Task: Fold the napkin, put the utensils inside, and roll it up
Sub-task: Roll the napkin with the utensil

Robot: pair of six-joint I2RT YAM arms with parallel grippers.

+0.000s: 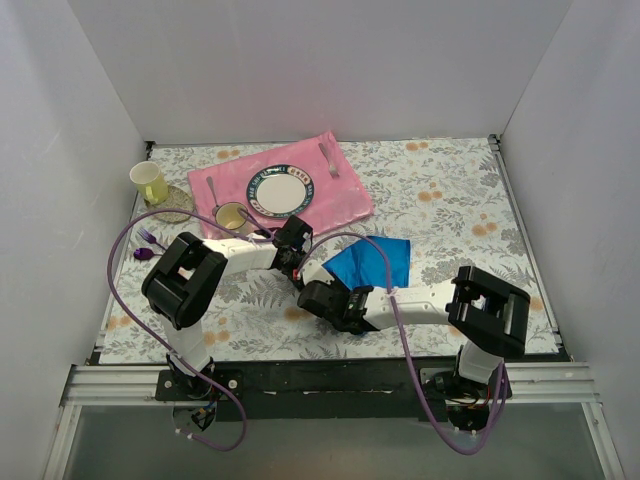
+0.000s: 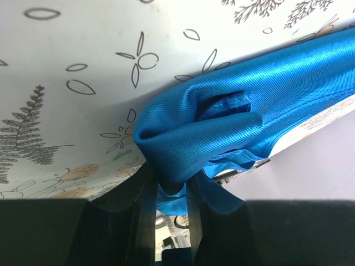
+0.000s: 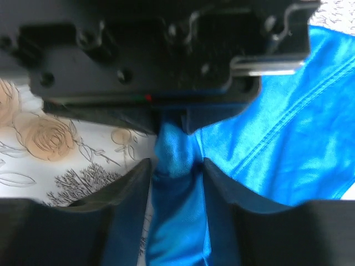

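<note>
The blue napkin (image 1: 372,262) lies folded on the patterned tablecloth, and its left corner is bunched up between both grippers. My left gripper (image 1: 299,268) (image 2: 169,185) is shut on a puffed fold of the napkin (image 2: 222,127). My right gripper (image 1: 312,289) (image 3: 176,169) sits right behind it, closing on a narrow twisted strand of the napkin (image 3: 177,188). The left gripper's black body fills the top of the right wrist view. A slim spoon (image 1: 213,191) lies at the left edge of the pink mat, apart from both grippers.
A pink mat (image 1: 345,195) at the back holds a plate (image 1: 280,189), a silver fork (image 1: 328,156) and a small yellowish bowl (image 1: 232,215). A yellow cup (image 1: 148,181) and purple plastic cutlery (image 1: 148,241) sit at the far left. White walls enclose the table.
</note>
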